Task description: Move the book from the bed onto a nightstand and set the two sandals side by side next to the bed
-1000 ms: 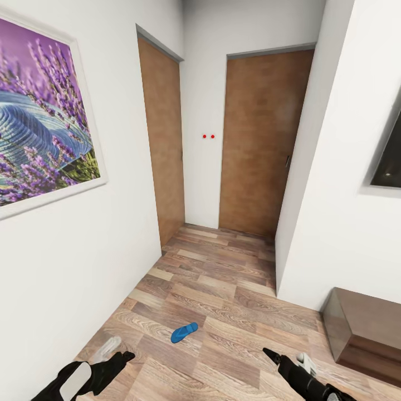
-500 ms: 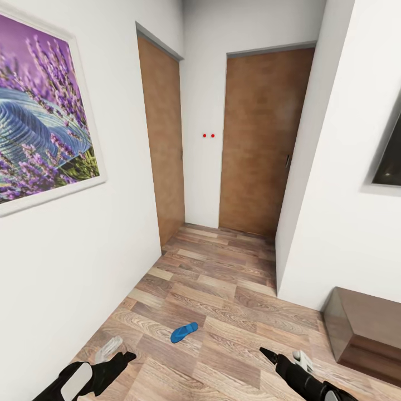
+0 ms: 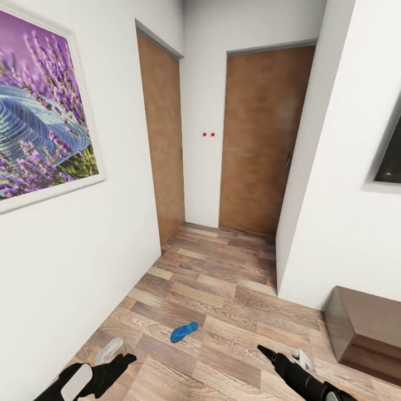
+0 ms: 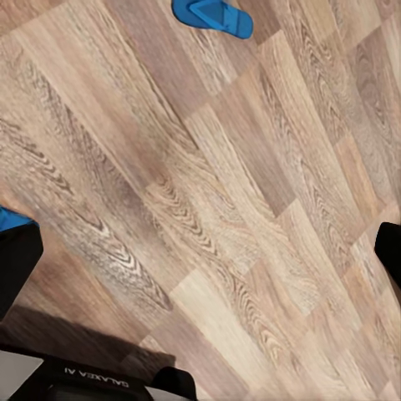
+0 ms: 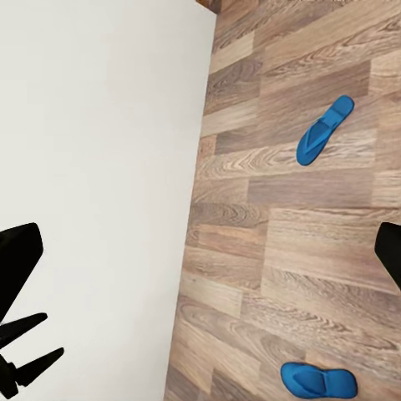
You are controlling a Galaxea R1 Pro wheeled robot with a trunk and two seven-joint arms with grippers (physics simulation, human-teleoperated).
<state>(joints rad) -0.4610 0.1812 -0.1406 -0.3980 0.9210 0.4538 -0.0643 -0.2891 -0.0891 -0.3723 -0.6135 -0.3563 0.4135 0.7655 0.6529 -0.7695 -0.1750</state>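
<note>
You see bright blue sandal [image 3: 184,332] | second blue sandal [image 5: 318,381] | floor [image 3: 223,289] brown-grey wood-grain planks | walls [image 3: 340,211] plain white | doors [image 3: 259,139] mottled brown | picture [image 3: 42,111] purple lavender, blue-striped hat, white frame | cabinet [image 3: 365,326] dark brown | your grippers black: left gripper [image 3: 114,356], right gripper [image 3: 281,356].

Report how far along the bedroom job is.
Nothing looks done. One bright blue flip-flop sandal lies on the wood-plank floor near the doors; the right wrist view shows a second sandal apart from it. Both jaws are open and empty. Book and both sandals remain.
</note>
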